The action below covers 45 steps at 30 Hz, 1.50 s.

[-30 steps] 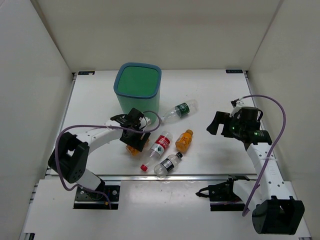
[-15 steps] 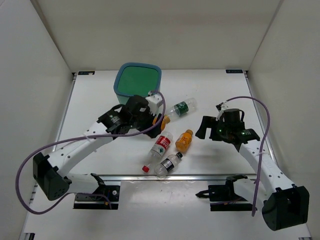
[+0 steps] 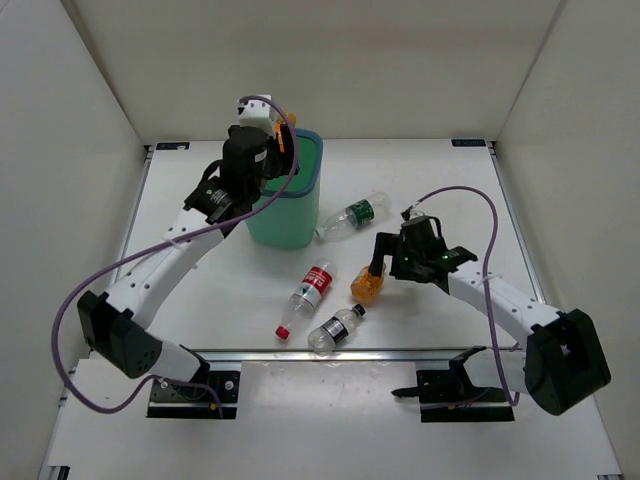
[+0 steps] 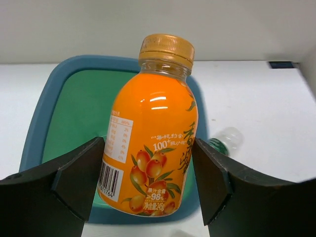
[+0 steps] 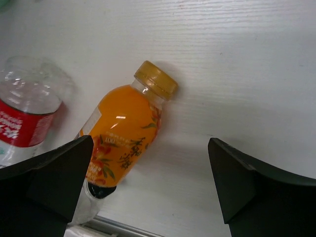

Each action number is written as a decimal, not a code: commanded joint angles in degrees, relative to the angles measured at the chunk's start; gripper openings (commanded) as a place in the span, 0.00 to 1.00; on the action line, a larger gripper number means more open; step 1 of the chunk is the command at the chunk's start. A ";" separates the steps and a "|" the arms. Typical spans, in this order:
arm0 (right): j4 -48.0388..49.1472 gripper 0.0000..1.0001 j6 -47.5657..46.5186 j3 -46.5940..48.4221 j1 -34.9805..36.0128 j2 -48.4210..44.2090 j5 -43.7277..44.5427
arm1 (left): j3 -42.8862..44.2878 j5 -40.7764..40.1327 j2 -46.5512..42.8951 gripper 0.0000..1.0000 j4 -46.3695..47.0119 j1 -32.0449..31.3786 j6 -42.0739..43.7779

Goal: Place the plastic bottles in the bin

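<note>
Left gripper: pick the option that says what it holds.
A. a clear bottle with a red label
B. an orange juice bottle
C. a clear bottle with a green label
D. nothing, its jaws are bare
B: in the left wrist view the left gripper is clamped on either side of an orange juice bottle, with the open mouth of the teal bin behind it.

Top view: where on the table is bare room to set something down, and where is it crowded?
Bare: the far right corner of the table, beyond the green-label bottle. Crowded: the middle, around the red-label bottle, between the bin and the right pincer.
</note>
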 commanded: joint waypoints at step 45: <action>9.76 0.14 -6.49 33.08 2.75 5.71 -0.51 | -40.20 17.11 -28.72 0.99 -18.14 11.29 -6.53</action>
